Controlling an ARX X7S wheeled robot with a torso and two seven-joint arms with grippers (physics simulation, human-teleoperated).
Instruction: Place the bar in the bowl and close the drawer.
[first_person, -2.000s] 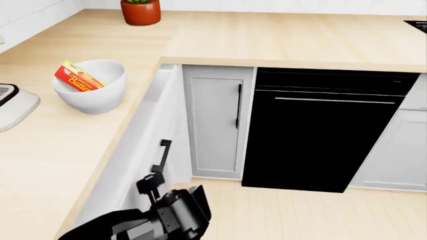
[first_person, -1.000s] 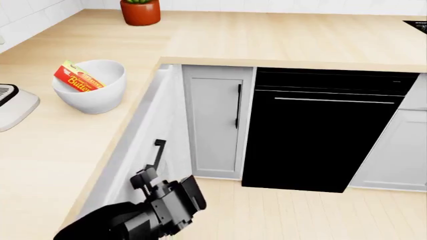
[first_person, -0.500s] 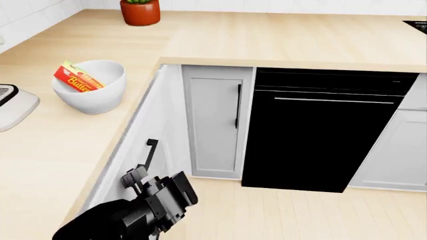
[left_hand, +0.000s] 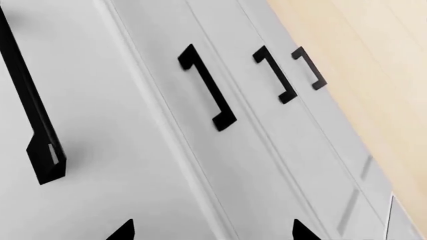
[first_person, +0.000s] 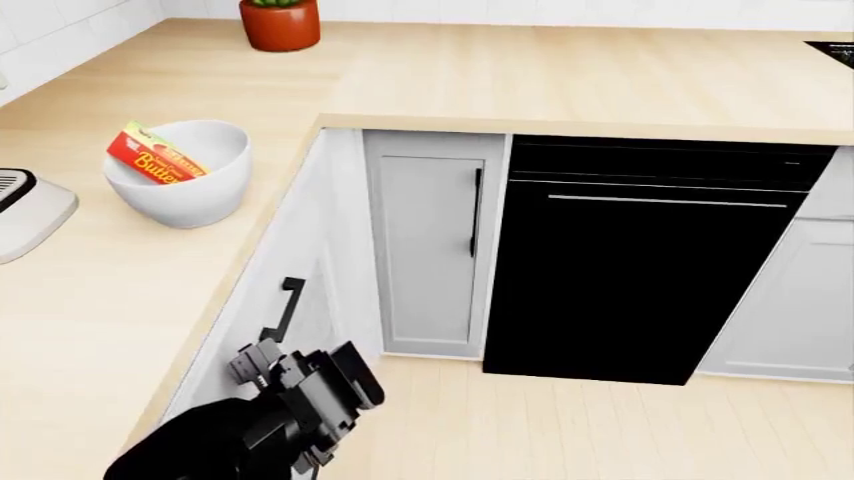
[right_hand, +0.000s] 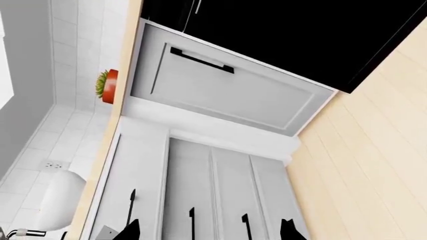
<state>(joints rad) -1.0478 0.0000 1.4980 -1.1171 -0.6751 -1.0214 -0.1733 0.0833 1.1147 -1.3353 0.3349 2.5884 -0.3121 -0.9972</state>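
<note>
Now my left claw (first_person: 254, 362), its opening unreadable, sits at the wide white drawer front (first_person: 287, 270), just below its upright black bar handle (first_person: 284, 311). Red butter bar (first_person: 156, 155) rests in the white bowl (first_person: 187, 175) on the worktop (first_person: 94, 290).

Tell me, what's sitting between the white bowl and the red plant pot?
Nothing: in the head view only bare countertop lies between the bowl and the plant pot.

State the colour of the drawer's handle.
Black, on a white drawer front; handle clearest in the left wrist view.

Much of my view is being cut short

The bar (first_person: 156, 156) is lying in plain view, sticking out over the bowl (first_person: 187, 190) rim, and my left gripper (first_person: 254, 362) jaws are staying too dark to judge
</note>
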